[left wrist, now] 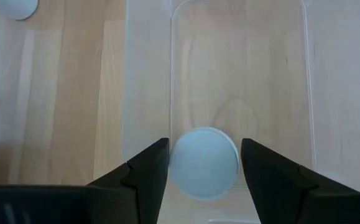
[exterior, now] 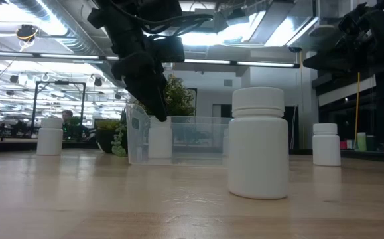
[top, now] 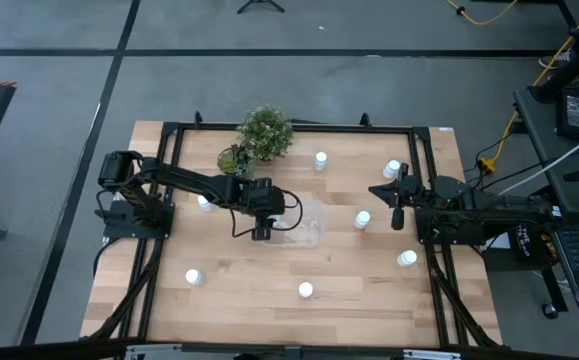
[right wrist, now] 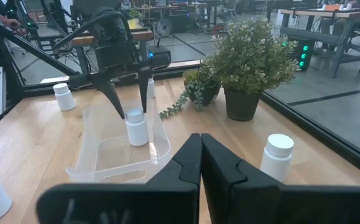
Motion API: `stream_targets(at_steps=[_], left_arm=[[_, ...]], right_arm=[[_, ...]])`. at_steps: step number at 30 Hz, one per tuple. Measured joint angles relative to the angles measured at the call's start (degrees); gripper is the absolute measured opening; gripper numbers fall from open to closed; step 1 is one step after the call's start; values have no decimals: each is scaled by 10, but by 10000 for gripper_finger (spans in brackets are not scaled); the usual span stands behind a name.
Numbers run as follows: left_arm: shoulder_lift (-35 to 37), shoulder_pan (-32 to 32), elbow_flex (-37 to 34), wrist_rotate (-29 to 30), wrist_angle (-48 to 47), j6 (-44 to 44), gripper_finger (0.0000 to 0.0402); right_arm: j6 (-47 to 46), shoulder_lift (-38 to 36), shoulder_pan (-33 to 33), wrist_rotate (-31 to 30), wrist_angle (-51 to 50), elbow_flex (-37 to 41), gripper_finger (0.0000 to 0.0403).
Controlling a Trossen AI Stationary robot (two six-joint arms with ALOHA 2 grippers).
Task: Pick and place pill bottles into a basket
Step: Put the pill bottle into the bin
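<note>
Releasing: left end effector [left wrist: 204, 171] over the basket [top: 314, 232], fingers spread w/ a slim gap each side of the pill bottle [left wrist: 203, 163].
Bottle: upright on basket floor, near end wall.
Advice: widen fully, lift straight up; avoid cap & wall.
Right end effector [right wrist: 200, 163]: pinched closed, empty, at desk's [top: 249, 290] right side.
Loose bottles: approx. seven on desk.

Bottle [left wrist: 203, 163] base hidden under own cap; basket [left wrist: 148, 74] far end cropped (wrist cam).
</note>
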State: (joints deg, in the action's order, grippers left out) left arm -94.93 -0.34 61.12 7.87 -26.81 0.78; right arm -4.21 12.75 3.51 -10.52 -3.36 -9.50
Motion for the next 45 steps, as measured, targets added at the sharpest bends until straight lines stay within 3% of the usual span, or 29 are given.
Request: stream_targets(at_steps=[17,25,34,45], left_arm=[[71,0,0,5,-34,56,186],[145,0,0,90,-104,61,184],[250,0,0,87,-161,60,173],[318,0,-7,77,-212,9,169]], right_arm=[[1,0,0,0,-4,0,12],[2,0,0,0,-5,0,12],[2,0,0,0,-9,0,12],[2,0,0,0,-11,0,12]])
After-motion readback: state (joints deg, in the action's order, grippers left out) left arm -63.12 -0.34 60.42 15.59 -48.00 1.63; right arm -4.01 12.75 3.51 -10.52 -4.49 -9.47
